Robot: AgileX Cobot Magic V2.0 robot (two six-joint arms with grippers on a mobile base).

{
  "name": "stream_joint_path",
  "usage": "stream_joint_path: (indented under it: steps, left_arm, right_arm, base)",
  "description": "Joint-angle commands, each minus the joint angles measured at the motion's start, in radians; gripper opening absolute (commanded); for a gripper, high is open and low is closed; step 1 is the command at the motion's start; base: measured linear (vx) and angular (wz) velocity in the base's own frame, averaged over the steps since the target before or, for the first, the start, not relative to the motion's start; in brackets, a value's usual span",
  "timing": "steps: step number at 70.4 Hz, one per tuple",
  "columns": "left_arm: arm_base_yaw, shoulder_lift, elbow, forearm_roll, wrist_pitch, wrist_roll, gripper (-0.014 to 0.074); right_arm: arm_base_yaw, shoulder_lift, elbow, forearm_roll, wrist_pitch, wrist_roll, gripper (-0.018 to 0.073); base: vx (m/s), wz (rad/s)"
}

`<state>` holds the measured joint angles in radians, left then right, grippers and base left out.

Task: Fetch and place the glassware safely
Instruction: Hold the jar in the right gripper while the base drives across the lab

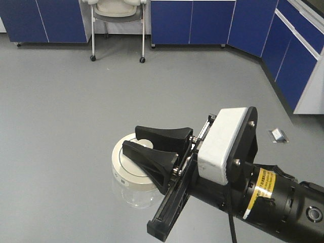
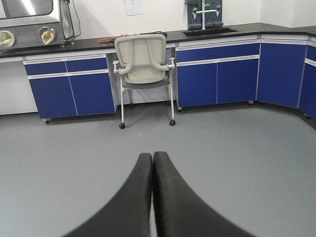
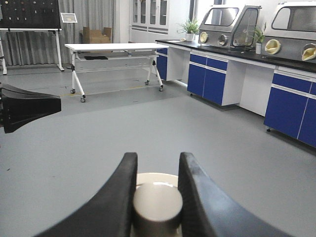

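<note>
The jar (image 1: 127,171) sits directly under the right pincer (image 1: 129,137), whose two black fingers (image 1: 164,135) reach over its cream lid (image 3: 153,177) and stand one on each side of the knob (image 3: 158,205). In the right wrist view both fingers lie against the knob with no gap showing, so the pincer is clamped on it. The clear glass body shows below the lid in the front view. Whether the jar rests on the floor (image 1: 61,111) or hangs above it cannot be told.

The left pincer (image 2: 152,157) has its fingers pressed together with nothing between them, pointing out over bare floor.

Counted: one jar, one lid, one knob. One wheeled chair (image 2: 144,64) stands by the wall. One small pale scrap (image 1: 278,135) lies on the floor, well apart from the jar. The right wrist view shows one white table (image 3: 116,47) on castors, two glove boxes (image 3: 229,24) and two potted plants (image 3: 189,27) on a dark counter.

The floor is smooth grey. Blue cabinets (image 2: 217,81) run along the walls and turn the corner.
</note>
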<state>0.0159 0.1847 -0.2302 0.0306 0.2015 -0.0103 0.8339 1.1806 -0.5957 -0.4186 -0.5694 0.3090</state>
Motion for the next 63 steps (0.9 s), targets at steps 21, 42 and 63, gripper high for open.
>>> stream_joint_path:
  steps: [21, 42, 63]
  left_arm:
    - [-0.004, 0.01, -0.026, -0.007, -0.069, -0.009, -0.0007]
    - [-0.004, 0.01, -0.026, -0.007, -0.069, -0.009, -0.0007]
    - [-0.004, 0.01, -0.026, -0.007, -0.069, -0.009, -0.0007]
  right_arm:
    - [-0.001, -0.028, -0.032, 0.015, -0.094, -0.004, -0.0003]
    - [-0.001, -0.028, -0.032, 0.015, -0.094, -0.004, -0.0003]
    - [-0.001, -0.028, -0.032, 0.015, -0.094, -0.004, -0.0003]
  base:
    - [0.6, 0.03]
    - [0.6, 0.0]
    - [0.6, 0.01]
